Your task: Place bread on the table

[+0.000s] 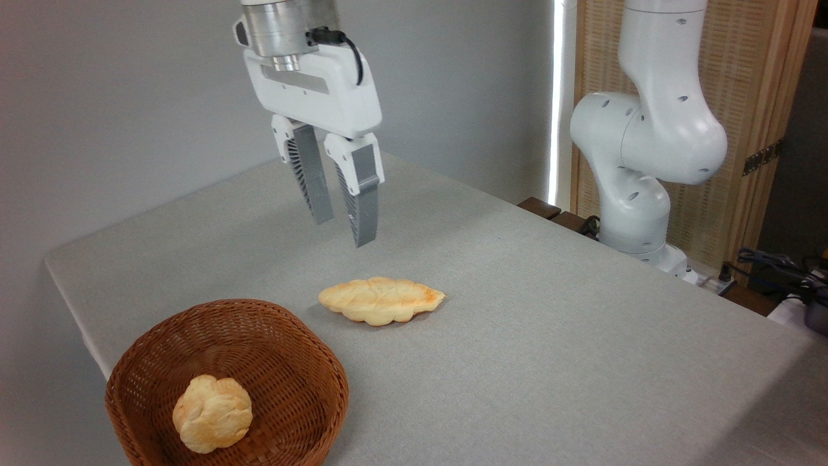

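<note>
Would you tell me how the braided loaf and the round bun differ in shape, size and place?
The bread is long, leaf-shaped and braided; the bun is round and lumpy. The bread is clearly longer. The bread lies on the table; the bun sits inside the wicker basket. Both are pale golden.

Matt grey cloth covers the table [550, 336], the basket [294, 353] is rough brown wicker, the bread [381, 299] has a smooth baked crust, and the arm [653, 136] is glossy white plastic.
</note>
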Available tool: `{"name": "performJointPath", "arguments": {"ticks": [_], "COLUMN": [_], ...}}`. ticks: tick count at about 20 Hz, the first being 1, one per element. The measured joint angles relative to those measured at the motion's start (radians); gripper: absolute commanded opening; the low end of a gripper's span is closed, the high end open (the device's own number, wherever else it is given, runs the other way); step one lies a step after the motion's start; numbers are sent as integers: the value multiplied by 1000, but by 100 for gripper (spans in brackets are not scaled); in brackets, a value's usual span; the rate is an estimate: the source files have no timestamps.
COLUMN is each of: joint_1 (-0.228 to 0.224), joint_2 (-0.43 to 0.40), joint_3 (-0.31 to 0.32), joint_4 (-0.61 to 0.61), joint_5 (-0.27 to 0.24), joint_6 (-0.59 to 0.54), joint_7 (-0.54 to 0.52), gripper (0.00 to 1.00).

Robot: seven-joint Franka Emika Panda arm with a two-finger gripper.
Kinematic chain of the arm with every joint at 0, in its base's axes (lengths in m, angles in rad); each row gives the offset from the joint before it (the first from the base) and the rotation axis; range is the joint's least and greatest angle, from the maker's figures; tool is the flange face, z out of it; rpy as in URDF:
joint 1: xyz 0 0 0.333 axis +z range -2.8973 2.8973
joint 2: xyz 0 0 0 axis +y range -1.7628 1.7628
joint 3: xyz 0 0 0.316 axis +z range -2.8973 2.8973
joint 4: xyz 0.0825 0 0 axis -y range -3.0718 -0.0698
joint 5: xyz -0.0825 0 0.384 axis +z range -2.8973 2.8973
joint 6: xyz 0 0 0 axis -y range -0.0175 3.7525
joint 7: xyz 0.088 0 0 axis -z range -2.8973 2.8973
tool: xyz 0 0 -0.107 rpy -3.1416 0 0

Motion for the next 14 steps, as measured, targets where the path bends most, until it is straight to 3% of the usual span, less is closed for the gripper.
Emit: {"name": "performJointPath", "arguments": {"ticks": [5, 14], "joint_1": [32, 52], "joint_2": [75, 83], "joint_3": [1, 1], "joint_4": [125, 148], "joint_5": [-44, -57], "joint_6": [-28, -45], "joint_7": [-2, 1], "gripper": [100, 100]}}
